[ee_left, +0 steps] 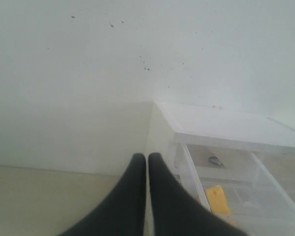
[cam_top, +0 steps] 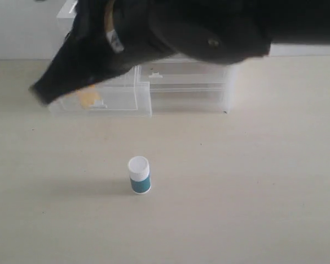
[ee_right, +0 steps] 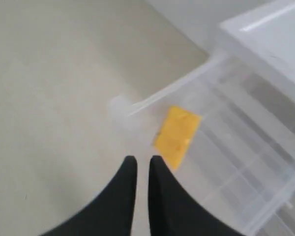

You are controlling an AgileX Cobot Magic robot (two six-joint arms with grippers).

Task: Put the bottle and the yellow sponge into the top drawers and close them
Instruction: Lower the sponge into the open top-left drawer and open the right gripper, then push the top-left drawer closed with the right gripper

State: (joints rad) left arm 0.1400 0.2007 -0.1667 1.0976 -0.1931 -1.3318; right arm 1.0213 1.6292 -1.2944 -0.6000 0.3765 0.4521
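The bottle, white-capped with a teal body, stands upright alone on the table in front of the drawer unit. The yellow sponge lies inside the left top drawer, which is pulled out. The right top drawer sits pushed in. A dark, blurred arm reaches across from the upper right, and my right gripper hangs above the open drawer's front, shut and empty. My left gripper is shut, holds nothing, and points at the wall beside the unit.
The translucent drawer unit stands against the back wall, with full-width drawers below the top pair. Beige table stretches around the bottle.
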